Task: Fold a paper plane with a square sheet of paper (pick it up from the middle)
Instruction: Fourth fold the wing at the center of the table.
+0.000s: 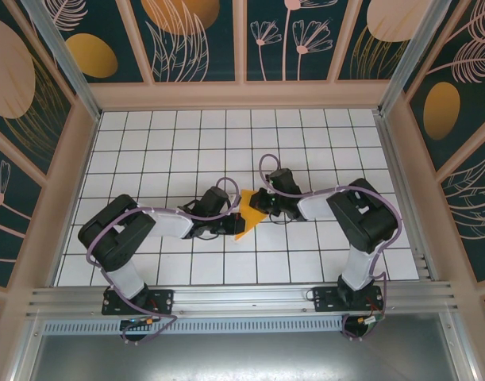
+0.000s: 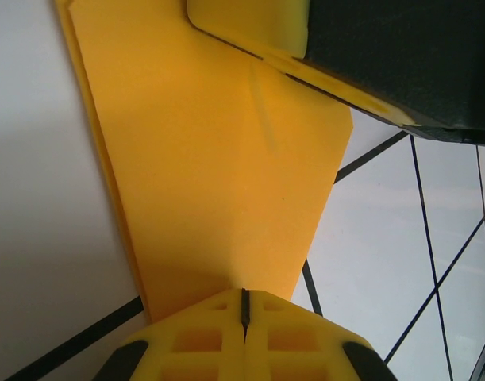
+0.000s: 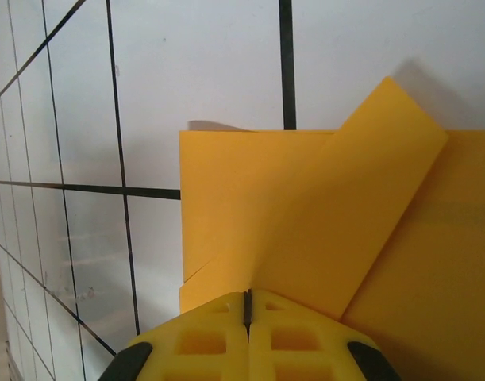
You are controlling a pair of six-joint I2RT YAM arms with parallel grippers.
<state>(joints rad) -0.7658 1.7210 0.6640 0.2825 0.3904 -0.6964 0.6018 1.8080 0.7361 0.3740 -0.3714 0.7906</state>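
Half-folded sheet of paper (image 1: 248,216) at the middle of the counter (image 1: 147,135), between both arms. Left tool (image 2: 244,308) clenched on one edge, right tool (image 3: 247,305) clenched on a folded flap. Probably gripped from both sides to stop the folds springing open.

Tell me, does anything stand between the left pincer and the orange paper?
Nothing visible does. The left pincer is shut on the orange paper at its edge, and the right pincer grips it too.
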